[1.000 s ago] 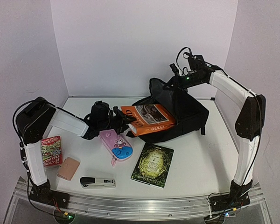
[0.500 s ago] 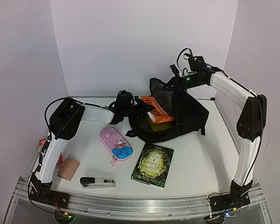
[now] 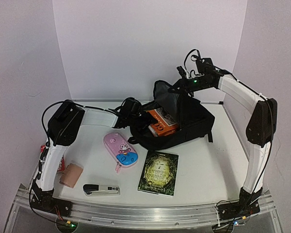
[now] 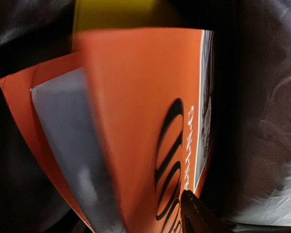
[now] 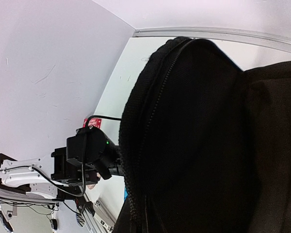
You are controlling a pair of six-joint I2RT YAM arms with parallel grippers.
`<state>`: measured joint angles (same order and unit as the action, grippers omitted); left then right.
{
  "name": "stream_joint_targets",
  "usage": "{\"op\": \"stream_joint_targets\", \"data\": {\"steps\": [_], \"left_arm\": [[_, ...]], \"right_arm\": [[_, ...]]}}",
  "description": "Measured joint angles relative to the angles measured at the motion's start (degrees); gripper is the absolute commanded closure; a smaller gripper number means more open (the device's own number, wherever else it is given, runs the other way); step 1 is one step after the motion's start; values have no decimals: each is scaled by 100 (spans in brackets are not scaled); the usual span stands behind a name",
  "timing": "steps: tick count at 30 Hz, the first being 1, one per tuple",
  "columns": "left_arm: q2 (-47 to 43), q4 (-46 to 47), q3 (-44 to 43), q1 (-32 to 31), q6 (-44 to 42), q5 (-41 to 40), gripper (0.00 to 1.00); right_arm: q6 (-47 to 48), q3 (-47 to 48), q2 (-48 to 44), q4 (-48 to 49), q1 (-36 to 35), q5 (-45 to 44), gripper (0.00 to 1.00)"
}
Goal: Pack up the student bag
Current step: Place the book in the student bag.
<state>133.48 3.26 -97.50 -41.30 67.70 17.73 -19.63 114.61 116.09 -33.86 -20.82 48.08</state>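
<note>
One student bag [image 3: 196,121], black, far centre-right on table [image 3: 208,160], top edge raised and pinched tight by right gripper [image 3: 177,90]. One orange book [image 3: 161,121] in its mouth. The left gripper [image 3: 138,115] is at the mouth's left side; its jaws are about half open; I cannot tell whether they are moving. One pink pencil case [image 3: 120,149], near-left of bag.

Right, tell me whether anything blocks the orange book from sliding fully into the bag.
Nothing visible does. The orange book already lies in the open mouth of the student bag, whose flap the right gripper holds up; dark fabric surrounds the book.
</note>
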Motion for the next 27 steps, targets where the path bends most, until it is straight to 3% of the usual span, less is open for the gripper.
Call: {"op": "stream_joint_targets", "data": {"steps": [7,11,13,19,22,24,27], "left_arm": [[-468,-125,399,0,-185,-210,36],[-489,-89,494,-2,-195,-212,27],[-489,-75,499,-6,-216,-213,28],[-429,-224,235,-103,-432,-288,53],[-178,-282,-327,-156,-529,-238,59],[12,-317,-702,-183,-598,-169,55],[281,-426,-1125,-201,-720,-110,41]], "right_arm": [[1,-2,-29,39,-11,40,100],[0,-16,-37,42,-11,48,100],[1,-42,-39,47,-11,60,100],[1,-135,-46,91,-11,102,100],[-4,-152,-49,96,-11,116,100],[-11,-160,-50,111,-11,129,100],[-17,-189,-63,139,-11,153,100]]}}
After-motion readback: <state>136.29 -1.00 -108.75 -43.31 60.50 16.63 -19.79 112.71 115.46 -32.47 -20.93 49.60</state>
